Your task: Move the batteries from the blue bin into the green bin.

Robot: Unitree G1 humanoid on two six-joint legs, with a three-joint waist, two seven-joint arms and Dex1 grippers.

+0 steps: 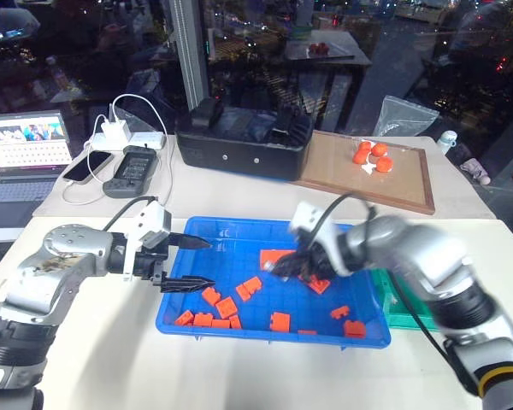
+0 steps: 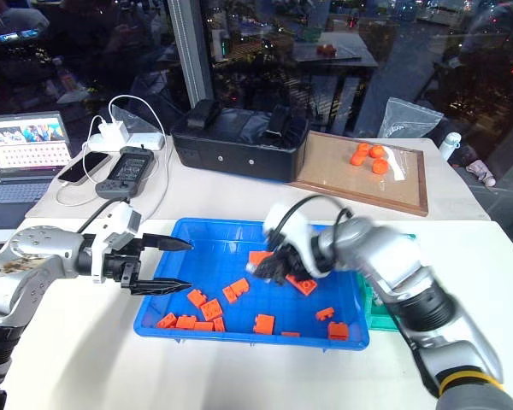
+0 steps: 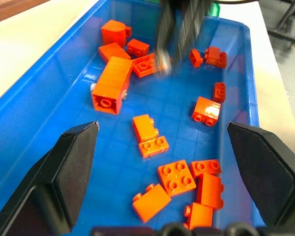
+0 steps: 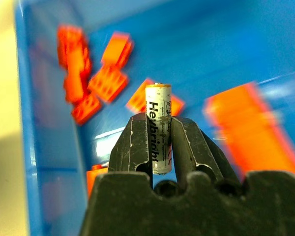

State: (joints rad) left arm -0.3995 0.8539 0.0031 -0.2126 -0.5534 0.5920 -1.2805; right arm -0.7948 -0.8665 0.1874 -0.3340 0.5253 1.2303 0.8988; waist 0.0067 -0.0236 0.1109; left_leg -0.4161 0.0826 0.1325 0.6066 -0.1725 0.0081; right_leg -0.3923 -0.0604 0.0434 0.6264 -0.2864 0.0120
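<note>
Right wrist view: battery upright between right claw fingers.

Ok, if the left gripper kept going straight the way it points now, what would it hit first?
Probably the loose orange plastic building blocks on the floor of the shallow bright-blue plastic tray, ahead of the open left gripper. Depth is unclear.

Battery: silvery-white cylinder, dark lettering, upright, clamped above blue bin.
Blue bin: shallow, on worktop.
Green bin: beside it.

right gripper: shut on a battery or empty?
Shut on a battery: in the right wrist view the right gripper has both fingers pressed against its sides, above the blue bin.
</note>
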